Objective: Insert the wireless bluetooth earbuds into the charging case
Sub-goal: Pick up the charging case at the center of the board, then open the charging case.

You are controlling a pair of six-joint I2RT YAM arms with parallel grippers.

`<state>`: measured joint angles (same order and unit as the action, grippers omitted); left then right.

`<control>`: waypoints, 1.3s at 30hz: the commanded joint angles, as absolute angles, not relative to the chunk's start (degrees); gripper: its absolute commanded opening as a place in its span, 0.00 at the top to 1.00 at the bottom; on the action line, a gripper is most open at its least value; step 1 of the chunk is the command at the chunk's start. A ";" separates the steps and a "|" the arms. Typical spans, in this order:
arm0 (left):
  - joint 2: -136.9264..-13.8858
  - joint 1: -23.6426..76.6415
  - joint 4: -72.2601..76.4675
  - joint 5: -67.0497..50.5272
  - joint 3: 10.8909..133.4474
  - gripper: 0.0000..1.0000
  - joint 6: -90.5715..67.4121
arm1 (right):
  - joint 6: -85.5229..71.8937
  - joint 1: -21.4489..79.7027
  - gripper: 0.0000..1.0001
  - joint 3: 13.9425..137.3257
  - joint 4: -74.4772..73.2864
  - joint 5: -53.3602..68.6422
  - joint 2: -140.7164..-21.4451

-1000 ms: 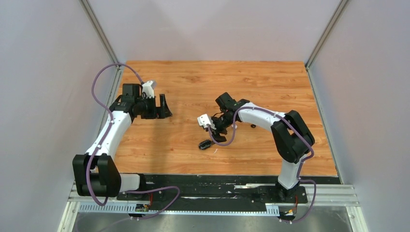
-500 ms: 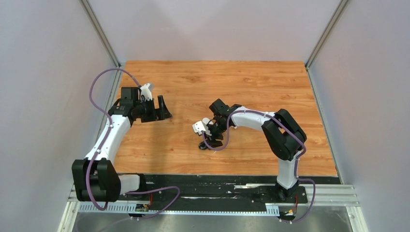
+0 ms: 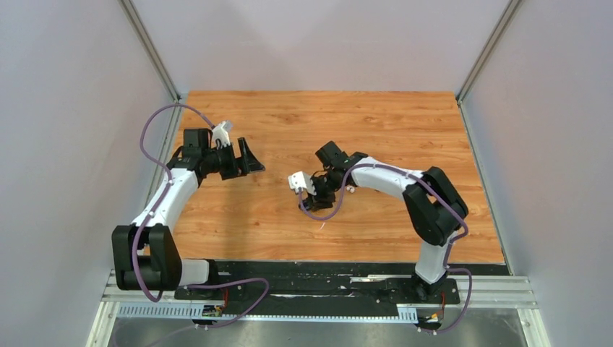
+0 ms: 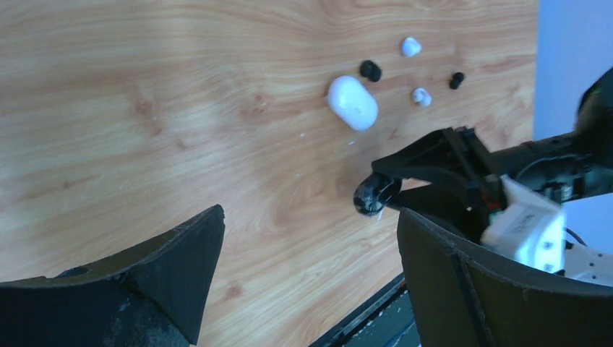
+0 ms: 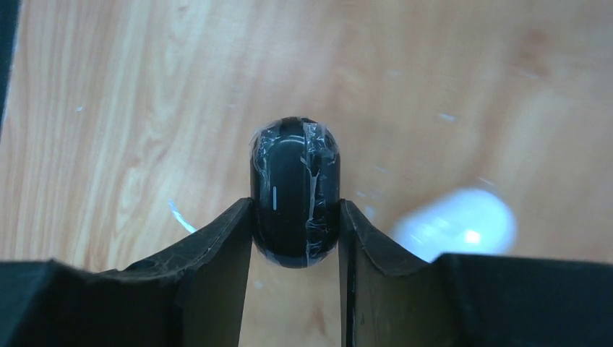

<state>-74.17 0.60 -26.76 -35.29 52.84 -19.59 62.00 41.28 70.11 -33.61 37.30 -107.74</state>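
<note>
Since a second ago the right gripper has narrowed onto the black case, which lay on the table and now sits pinched between its fingers, seemingly still on the table. Left gripper hangs spread wide, holding nothing. Four earbuds, two white and two black, lie loose beside the white case. That glossy, film-wrapped shell looks light and slippery, so a square pinch across its middle, away from the rounded ends, seems safest
</note>
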 commanded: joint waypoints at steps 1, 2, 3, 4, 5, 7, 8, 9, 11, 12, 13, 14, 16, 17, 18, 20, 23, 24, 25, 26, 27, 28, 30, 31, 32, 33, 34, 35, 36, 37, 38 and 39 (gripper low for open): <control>-76.36 0.91 -13.48 -45.90 56.09 0.04 -23.97 | 53.76 37.58 0.92 75.10 -25.64 31.17 -96.19; -76.94 1.29 -8.67 -48.15 56.50 0.05 -24.20 | 50.79 37.27 0.99 74.46 -21.84 28.75 -94.42; -77.28 2.21 -6.53 -49.30 56.81 0.04 -24.22 | 49.22 37.12 1.00 73.60 -18.42 26.18 -92.78; -77.99 2.69 -2.67 -51.48 57.73 0.04 -23.98 | 48.06 37.03 1.00 72.51 -15.15 23.77 -91.09; -78.32 3.79 0.43 -52.72 58.91 0.04 -23.20 | 47.44 37.08 1.00 71.35 -11.61 21.75 -88.86; -79.11 5.67 4.54 -55.92 60.57 0.04 -21.33 | 46.98 37.09 1.00 68.83 -4.61 18.45 -86.01; -79.48 6.98 5.43 -57.60 61.29 0.04 -20.60 | 47.42 37.09 1.00 67.68 -1.72 17.03 -84.91; -79.69 7.62 6.79 -58.33 62.14 0.03 -18.97 | 48.08 37.09 1.00 66.78 1.82 16.00 -84.01; -80.54 9.30 8.57 -60.46 63.14 0.03 -17.10 | 49.44 37.08 1.00 65.30 7.63 13.98 -83.23; -80.79 10.50 8.86 -61.21 63.47 0.03 -16.42 | 50.07 37.09 1.00 65.15 9.30 13.06 -83.08; -81.24 11.14 8.98 -61.68 64.05 0.04 -15.02 | 51.01 37.09 1.00 65.13 10.53 12.34 -83.00; -81.40 12.23 9.02 -62.51 64.28 0.04 -14.19 | 52.27 37.09 1.00 64.94 11.57 12.02 -82.98; -81.81 13.32 9.18 -62.16 64.67 0.04 -12.09 | 54.56 37.09 1.00 64.07 15.06 11.40 -82.75; -82.33 13.43 10.58 -61.93 64.84 0.04 -11.68 | 55.45 37.07 1.00 63.65 16.47 11.28 -82.78; -82.69 13.55 11.35 -61.36 64.98 0.05 -11.47 | 56.14 37.09 1.00 63.53 17.42 11.25 -82.90; -83.91 13.84 12.93 -59.79 65.74 0.06 -11.80 | 56.31 36.82 1.00 63.90 18.10 11.61 -83.44; -85.74 14.70 18.30 -55.74 65.99 0.08 -15.30 | 56.42 36.49 1.00 64.01 18.43 13.11 -83.84; -86.02 15.17 19.56 -55.03 65.95 0.10 -17.69 | 56.50 36.40 1.00 63.92 18.52 13.50 -83.91; -86.54 15.41 21.83 -54.08 65.80 0.11 -18.95 | 56.82 36.34 1.00 63.90 18.54 13.84 -83.96; -86.82 15.74 23.76 -53.80 65.77 0.12 -20.91 | 57.12 36.38 1.00 63.78 18.54 14.07 -84.02; -87.29 15.91 24.54 -53.53 65.88 0.13 -21.70 | 57.26 36.36 1.00 63.62 18.61 14.33 -83.95; -87.46 16.15 25.78 -53.57 66.11 0.15 -22.89 | 57.44 36.38 1.00 63.49 18.67 14.52 -83.83; -88.02 16.25 27.55 -54.42 66.62 0.15 -24.25 | 57.63 36.38 1.00 63.02 18.98 14.79 -83.61; -88.52 16.26 28.10 -55.81 66.84 0.15 -24.69 | 57.65 36.39 1.00 62.81 19.17 14.85 -83.59; -89.15 16.26 28.76 -56.60 67.38 0.14 -25.29 | 57.70 36.32 1.00 62.57 19.38 14.97 -83.52; -89.49 16.26 28.92 -57.92 67.79 0.13 -25.56 | 57.86 36.42 1.00 62.39 19.65 15.13 -83.51; -90.18 16.26 29.62 -58.45 68.36 0.12 -26.43 | 58.02 36.41 1.00 62.16 20.01 15.31 -83.42; -90.48 16.26 30.10 -59.41 68.64 0.12 -26.97 | 58.27 36.39 1.00 61.79 20.45 15.68 -83.31; -91.15 16.26 30.90 -59.81 69.21 0.12 -27.90 | 58.54 36.39 1.00 61.63 20.67 15.99 -83.28; -91.41 16.26 31.23 -60.39 69.50 0.12 -28.41 | 58.72 36.39 1.00 61.57 20.80 16.26 -83.30; -91.94 16.26 32.00 -60.52 70.11 0.13 -29.25 | 58.86 36.39 1.00 61.58 20.87 16.40 -83.36; -92.24 16.26 32.63 -60.63 70.39 0.15 -29.70 | 59.03 36.39 1.00 61.63 20.96 16.50 -83.40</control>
